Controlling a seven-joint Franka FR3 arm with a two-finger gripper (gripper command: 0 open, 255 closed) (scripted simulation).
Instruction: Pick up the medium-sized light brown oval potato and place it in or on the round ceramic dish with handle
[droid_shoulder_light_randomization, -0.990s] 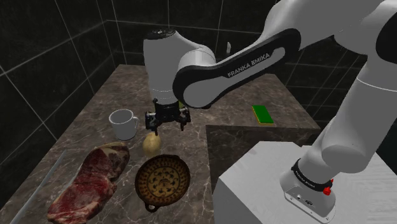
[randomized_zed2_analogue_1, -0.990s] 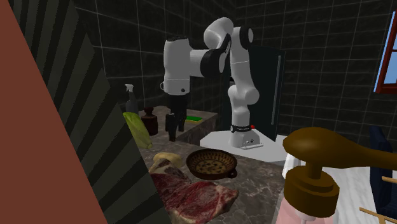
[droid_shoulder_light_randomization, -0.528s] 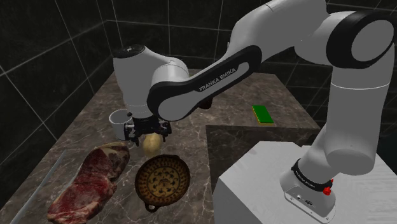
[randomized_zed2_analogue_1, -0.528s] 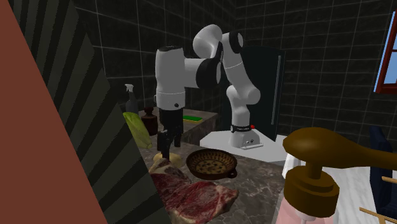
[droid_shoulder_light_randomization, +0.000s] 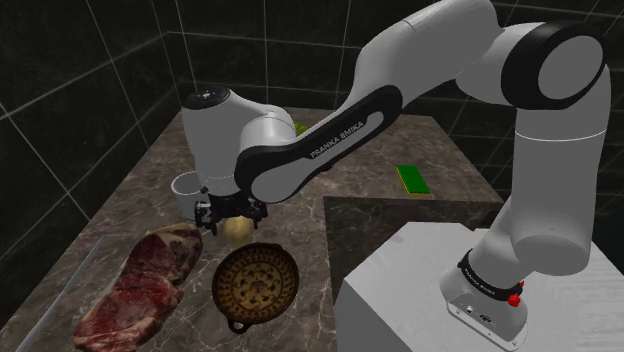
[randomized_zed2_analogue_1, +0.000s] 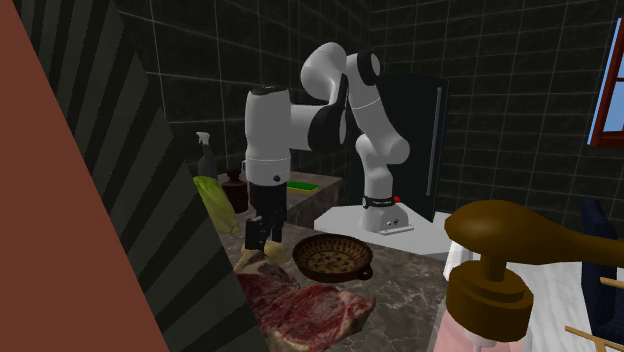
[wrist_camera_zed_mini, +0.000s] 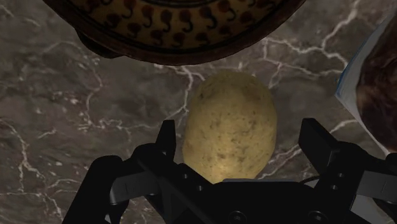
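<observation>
Dark veined marble countertop, black tiled walls behind. Potato, light brown and speckled, lies flat on the marble, ringed by the white mug, the raw steak and the round brown patterned dish. It sits just beside the dish rim, not touching it. My gripper hangs straight down over the potato, low to the counter. Jaws are apart, one on each side of it, with marble showing in both gaps, so nothing is gripped yet. The fingers bracket the potato's narrow width and its long axis runs toward the dish, which I judge is the sensible way to close, across the short side so the grip is steadier. Step in hand is pre-grasp, with lift and placement not yet done. The dish is empty, with its handle pointing away from the potato, so I expect only a short carry. One risk is the rounded skin rolling or slipping as I close.
</observation>
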